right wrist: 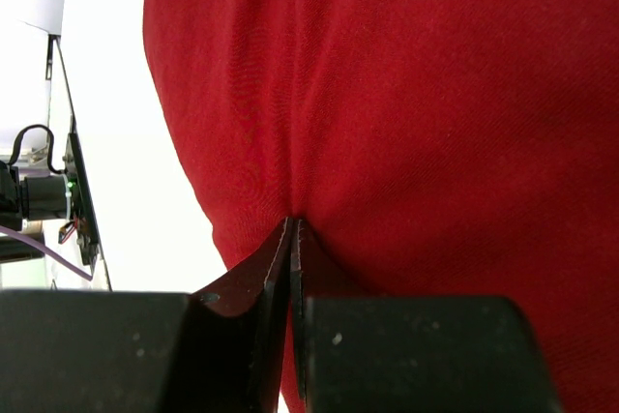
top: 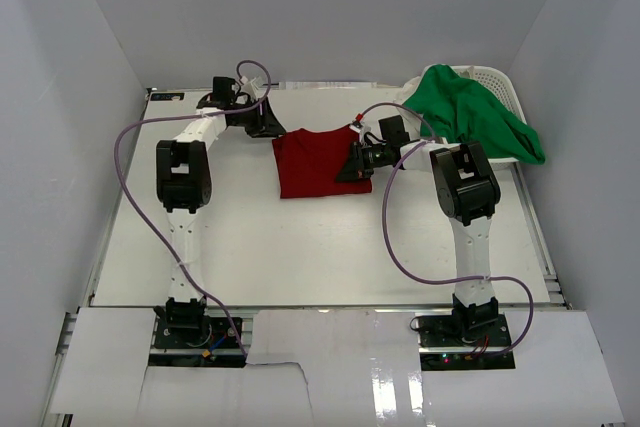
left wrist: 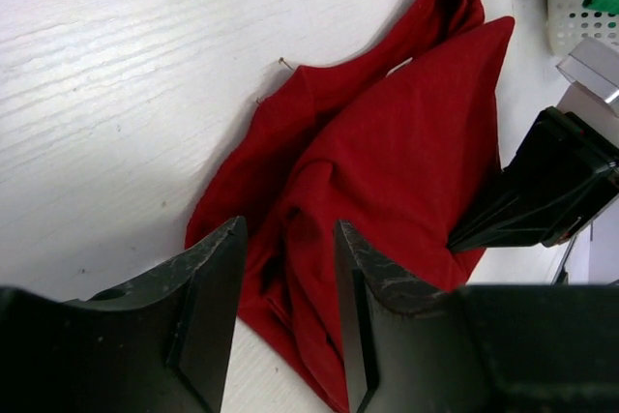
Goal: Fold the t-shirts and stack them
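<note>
The deep red t-shirt (top: 315, 160) lies roughly folded on the white table, near the far middle. My left gripper (top: 268, 125) is at its far left corner. In the left wrist view its fingers stand open (left wrist: 288, 229), with a rumpled edge of the red t-shirt (left wrist: 406, 142) lying between and below them. My right gripper (top: 352, 165) is at the shirt's right edge, shut (right wrist: 293, 224) on a pinch of the red cloth (right wrist: 416, 94). The bright green t-shirt (top: 480, 117) is heaped over the basket at the far right.
The white slotted basket (top: 495, 77) stands in the far right corner under the green cloth; its corner (left wrist: 580, 7) shows in the left wrist view. Purple cables loop from both arms. White walls enclose the table on three sides.
</note>
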{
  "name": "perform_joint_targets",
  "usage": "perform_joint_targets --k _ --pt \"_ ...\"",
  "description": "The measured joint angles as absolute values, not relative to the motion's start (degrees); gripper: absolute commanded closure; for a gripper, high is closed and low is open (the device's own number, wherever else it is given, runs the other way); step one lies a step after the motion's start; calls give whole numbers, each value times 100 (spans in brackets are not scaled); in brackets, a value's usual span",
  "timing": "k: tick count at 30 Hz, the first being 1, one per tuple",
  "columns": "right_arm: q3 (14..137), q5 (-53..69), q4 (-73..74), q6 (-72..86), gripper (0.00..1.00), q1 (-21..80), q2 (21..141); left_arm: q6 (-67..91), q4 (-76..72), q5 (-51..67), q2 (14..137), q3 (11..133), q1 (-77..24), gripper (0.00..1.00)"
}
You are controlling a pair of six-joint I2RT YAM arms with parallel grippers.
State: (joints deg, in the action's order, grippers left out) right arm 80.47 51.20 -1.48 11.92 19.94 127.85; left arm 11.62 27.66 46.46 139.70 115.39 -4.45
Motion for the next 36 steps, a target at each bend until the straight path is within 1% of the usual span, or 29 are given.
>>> perform_joint_targets --k 5,8,11,13,14,19,25,32,35,36 --pt "8047 5122 -148 1179 92 1994 12785 1164 2790 4652 14116 11616 -537 50" --pt "8047 5124 -148 1177 92 1994 12785 1168 2825 4652 14134 11616 -556 55" --pt "8047 5127 -148 1177 92 1994 12785 1166 2829 4641 14134 11620 -576 63" --pt "8047 5129 -148 1175 92 1994 12785 1168 2832 4622 14134 11620 -576 76" --pt "8047 5129 -148 1175 92 1994 12785 1188 2834 4609 14134 11625 -576 80" --pt "8047 5131 -148 1175 92 1994 12785 1201 2836 4383 14134 11629 -576 91" --pt "8047 5131 -148 1175 92 1994 12785 1210 2858 4080 14132 11629 -580 91" --pt "8047 5133 -152 1175 92 1994 12785 1334 2923 3409 13961 11469 -543 92" --pt "8047 5135 -156 1175 92 1994 12785 1444 2895 3199 13775 11266 -506 89" --pt "8047 5135 -158 1175 92 1994 12785 1468 2864 3148 13721 11201 -495 82"
